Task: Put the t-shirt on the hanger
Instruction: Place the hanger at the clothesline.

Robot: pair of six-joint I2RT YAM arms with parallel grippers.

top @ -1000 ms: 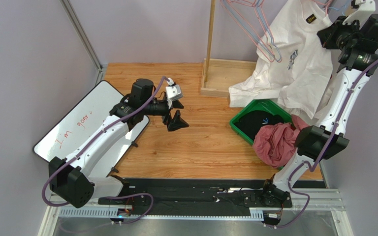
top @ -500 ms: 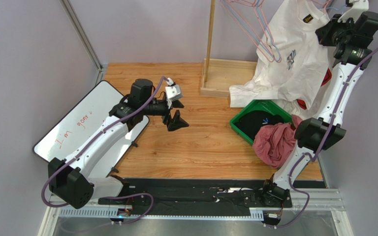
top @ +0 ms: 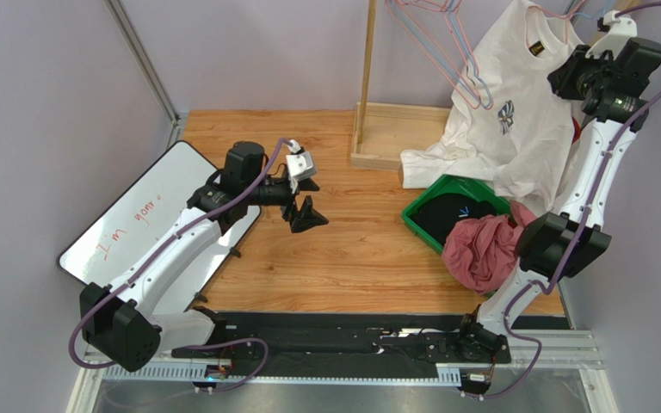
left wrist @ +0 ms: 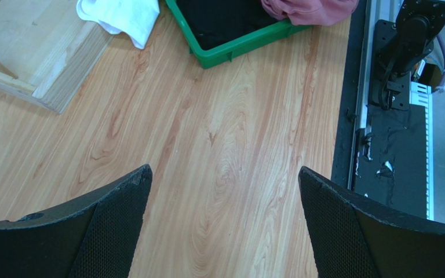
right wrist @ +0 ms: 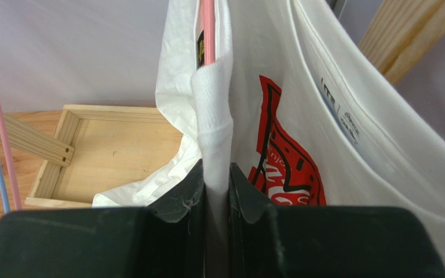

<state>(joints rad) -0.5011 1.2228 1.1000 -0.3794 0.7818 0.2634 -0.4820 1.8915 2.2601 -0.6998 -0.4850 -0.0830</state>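
One right hand (right wrist: 216,194) pinching t-shirt (right wrist: 213,116), hanger (right wrist: 208,29) above

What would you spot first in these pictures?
A big white t-shirt is held up at the back right, the right arm's jaws shut on a fold of it right by a pink hanger. Below it sits a green bin with a crumpled pink cloth on its edge.

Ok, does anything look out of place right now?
The t-shirt trails its hem over a corner of the wooden tray onto the table, and a pink cloth spills over the rim of the green bin.
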